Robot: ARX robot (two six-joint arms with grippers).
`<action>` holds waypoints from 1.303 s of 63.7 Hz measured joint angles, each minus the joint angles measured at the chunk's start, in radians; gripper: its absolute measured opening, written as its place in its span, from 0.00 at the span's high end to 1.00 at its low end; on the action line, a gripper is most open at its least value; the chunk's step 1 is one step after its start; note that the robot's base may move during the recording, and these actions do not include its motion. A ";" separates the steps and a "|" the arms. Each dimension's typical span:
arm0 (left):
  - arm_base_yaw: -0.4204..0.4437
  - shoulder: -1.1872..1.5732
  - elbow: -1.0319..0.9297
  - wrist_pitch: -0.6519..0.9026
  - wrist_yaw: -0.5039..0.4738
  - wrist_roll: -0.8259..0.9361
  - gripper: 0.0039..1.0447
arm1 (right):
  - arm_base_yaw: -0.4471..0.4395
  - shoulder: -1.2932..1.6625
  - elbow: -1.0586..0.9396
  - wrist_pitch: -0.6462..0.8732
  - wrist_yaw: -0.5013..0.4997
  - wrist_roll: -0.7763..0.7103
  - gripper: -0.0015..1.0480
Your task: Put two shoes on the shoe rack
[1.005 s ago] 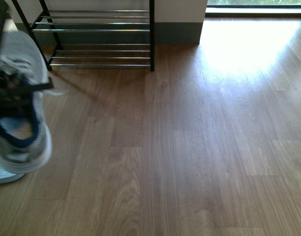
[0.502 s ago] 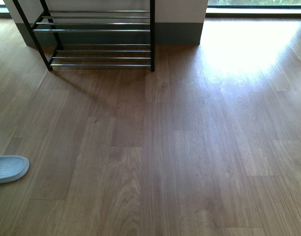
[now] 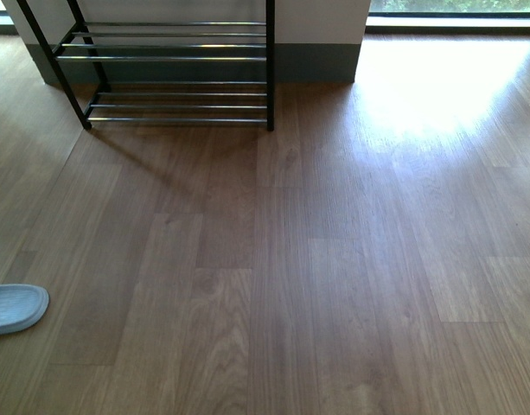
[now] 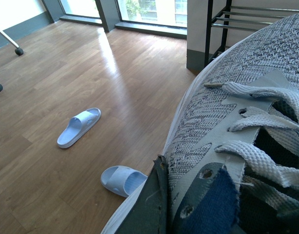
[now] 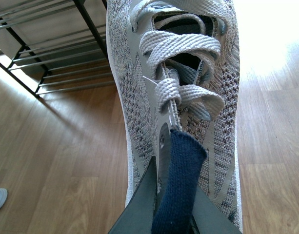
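Left gripper [image 4: 183, 209] clamps one grey knit white-soled sneaker [image 4: 222, 112], right gripper [image 5: 171, 209] the other sneaker [image 5: 132, 83]; black-framed chrome-rod shoe rack [image 3: 270, 78] shows no shoes, so both placements likely remain.

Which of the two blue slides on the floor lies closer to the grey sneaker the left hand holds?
The slide showing right beside the sneaker; the other slide lies apart, farther out toward the windows.
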 joint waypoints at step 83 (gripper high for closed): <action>-0.002 -0.001 0.000 0.000 0.002 -0.003 0.99 | 0.000 -0.001 0.000 0.000 -0.003 0.000 0.98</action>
